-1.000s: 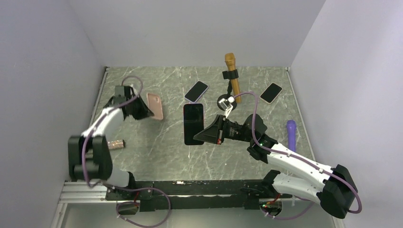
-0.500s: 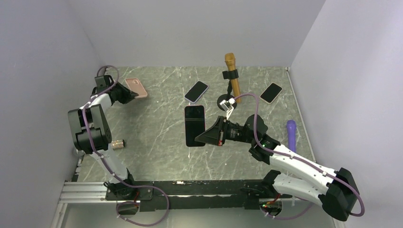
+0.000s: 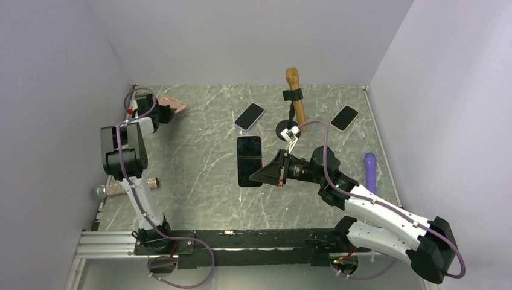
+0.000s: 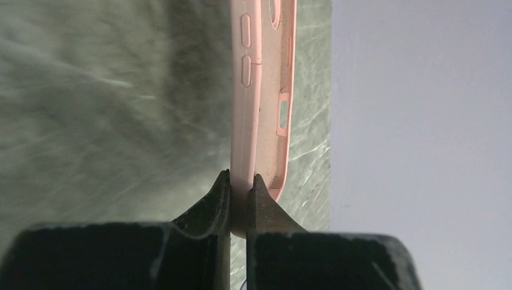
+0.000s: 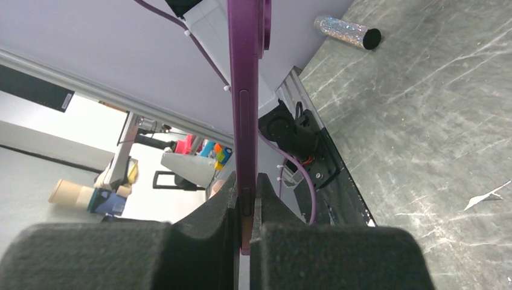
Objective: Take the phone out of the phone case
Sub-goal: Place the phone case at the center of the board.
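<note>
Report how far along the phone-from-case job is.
Done: the separation. The pink case shows a hollow inside and is clamped in the left jaws near the far-left corner of the table. In hand: the purple phone, bare, pinched by its edge in the right jaws over mid-table. Left: apparently only setting both pieces down.

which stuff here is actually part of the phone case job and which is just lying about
Job: pink case, pinched by the left end effector; purple phone, pinched by the right end effector.

Lying about: back-centre phone, back-right phone, gold microphone on its stand, purple microphone, glittery tube.
</note>
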You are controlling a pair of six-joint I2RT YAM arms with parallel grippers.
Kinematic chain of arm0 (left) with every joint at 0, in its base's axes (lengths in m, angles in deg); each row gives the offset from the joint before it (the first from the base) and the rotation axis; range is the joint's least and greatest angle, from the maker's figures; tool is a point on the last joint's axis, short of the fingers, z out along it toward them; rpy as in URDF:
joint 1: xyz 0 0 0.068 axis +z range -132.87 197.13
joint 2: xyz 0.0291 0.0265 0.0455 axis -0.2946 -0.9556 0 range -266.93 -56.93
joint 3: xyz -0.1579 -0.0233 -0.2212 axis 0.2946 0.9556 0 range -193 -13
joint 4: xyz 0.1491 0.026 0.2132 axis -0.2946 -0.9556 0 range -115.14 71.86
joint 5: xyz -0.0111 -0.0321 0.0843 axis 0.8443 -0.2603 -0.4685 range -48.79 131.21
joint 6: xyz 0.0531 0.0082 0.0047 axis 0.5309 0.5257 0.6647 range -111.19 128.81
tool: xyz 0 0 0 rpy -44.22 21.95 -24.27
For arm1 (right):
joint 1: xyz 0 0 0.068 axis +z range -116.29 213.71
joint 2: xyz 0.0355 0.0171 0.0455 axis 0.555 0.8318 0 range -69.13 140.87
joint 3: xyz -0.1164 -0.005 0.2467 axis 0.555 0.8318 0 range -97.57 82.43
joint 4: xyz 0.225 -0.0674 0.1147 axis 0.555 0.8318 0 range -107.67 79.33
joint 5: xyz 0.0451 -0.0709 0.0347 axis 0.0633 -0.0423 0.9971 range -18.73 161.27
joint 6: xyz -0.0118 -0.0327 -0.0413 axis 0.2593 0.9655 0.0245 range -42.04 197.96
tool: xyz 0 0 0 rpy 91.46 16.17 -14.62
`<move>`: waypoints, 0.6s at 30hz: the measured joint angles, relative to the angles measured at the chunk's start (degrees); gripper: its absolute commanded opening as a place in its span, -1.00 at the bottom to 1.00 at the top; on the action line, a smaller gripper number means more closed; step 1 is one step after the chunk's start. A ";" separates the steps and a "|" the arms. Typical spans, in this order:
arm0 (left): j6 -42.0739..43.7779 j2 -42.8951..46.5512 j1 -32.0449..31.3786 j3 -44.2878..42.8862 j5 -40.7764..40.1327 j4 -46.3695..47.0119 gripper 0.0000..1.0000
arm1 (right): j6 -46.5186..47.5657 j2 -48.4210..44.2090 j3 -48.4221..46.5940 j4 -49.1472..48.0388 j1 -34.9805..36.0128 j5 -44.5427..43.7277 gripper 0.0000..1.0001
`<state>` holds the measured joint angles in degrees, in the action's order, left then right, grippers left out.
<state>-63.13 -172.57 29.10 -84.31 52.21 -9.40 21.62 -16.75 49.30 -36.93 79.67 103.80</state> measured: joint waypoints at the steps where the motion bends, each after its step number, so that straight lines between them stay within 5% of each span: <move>1: -1.09 -0.63 -0.74 -1.05 -0.90 -0.02 -1.00 | 0.04 0.00 -0.02 0.13 0.00 -0.13 -1.00; 13: -3.67 -11.34 -5.07 -20.26 -3.34 -1.90 -0.91 | 0.61 -0.02 -1.16 2.64 0.00 -1.03 -1.00; 15: -4.04 -11.72 -5.09 -20.65 -2.95 -0.50 -0.30 | 0.72 0.00 -1.25 3.17 0.00 -1.05 -1.00; 18: -6.01 -12.09 -5.18 -18.80 -1.66 2.40 0.27 | 0.70 0.00 -1.31 3.17 0.00 -1.05 -1.00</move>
<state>-69.14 -184.65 23.92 -103.11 50.55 -7.00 22.32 -16.75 47.99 -33.76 79.67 102.75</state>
